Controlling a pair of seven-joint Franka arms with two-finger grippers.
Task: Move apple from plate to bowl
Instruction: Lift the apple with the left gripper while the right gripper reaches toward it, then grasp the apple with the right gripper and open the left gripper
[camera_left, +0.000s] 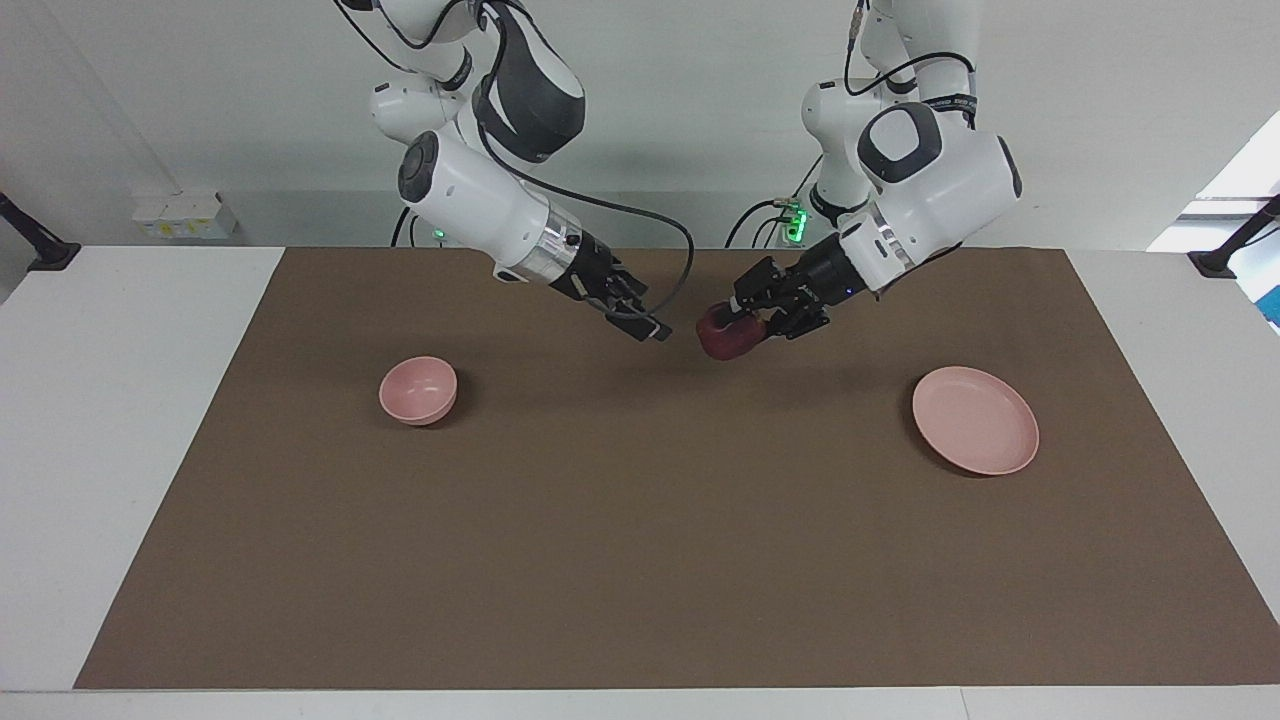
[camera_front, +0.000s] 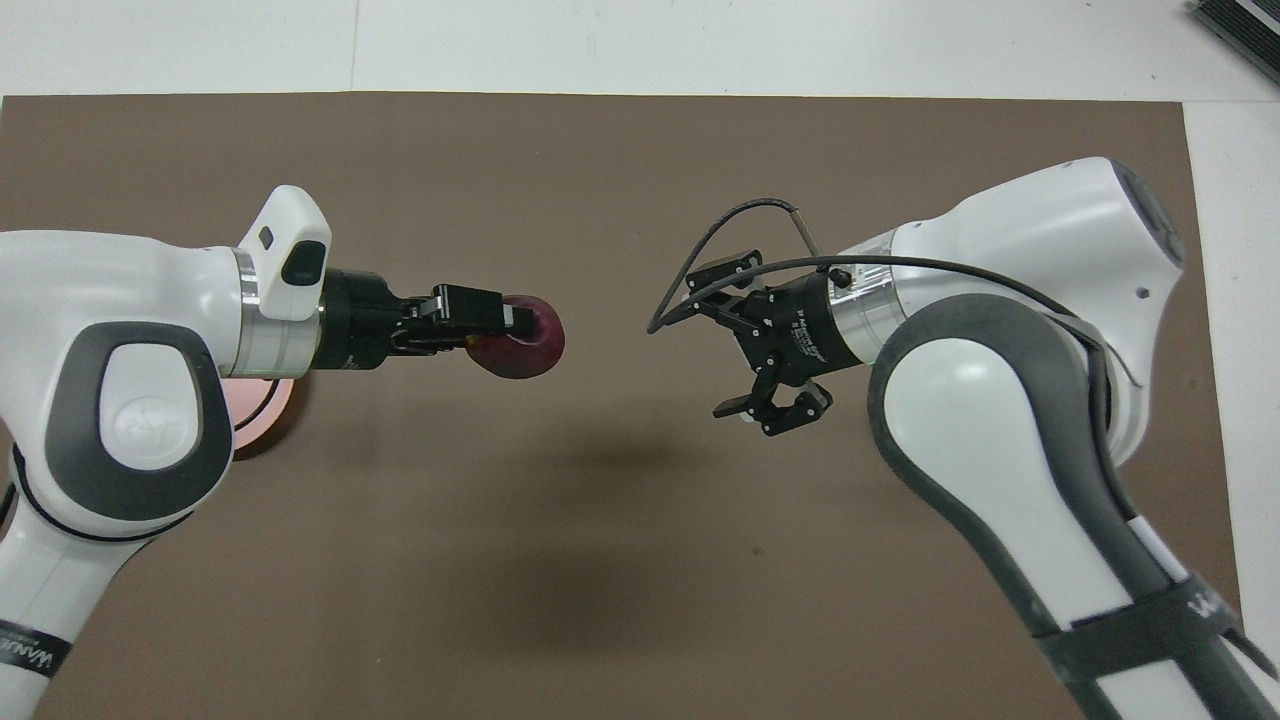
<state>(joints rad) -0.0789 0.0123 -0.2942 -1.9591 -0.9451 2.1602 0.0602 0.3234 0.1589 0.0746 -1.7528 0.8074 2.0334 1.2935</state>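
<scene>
The left gripper (camera_left: 738, 322) is up in the air over the middle of the brown mat (camera_left: 640, 540) on the bench. Its fingers are closed tight on the dark red apple (camera_left: 722, 336). The right gripper (camera_front: 722, 342) is in the air just beside the apple, not touching it, with its fingers wide open and nothing in them. The pink plate (camera_left: 975, 420) sits bare toward the left arm's end. The small pink bowl (camera_left: 418, 390) sits toward the right arm's end.
</scene>
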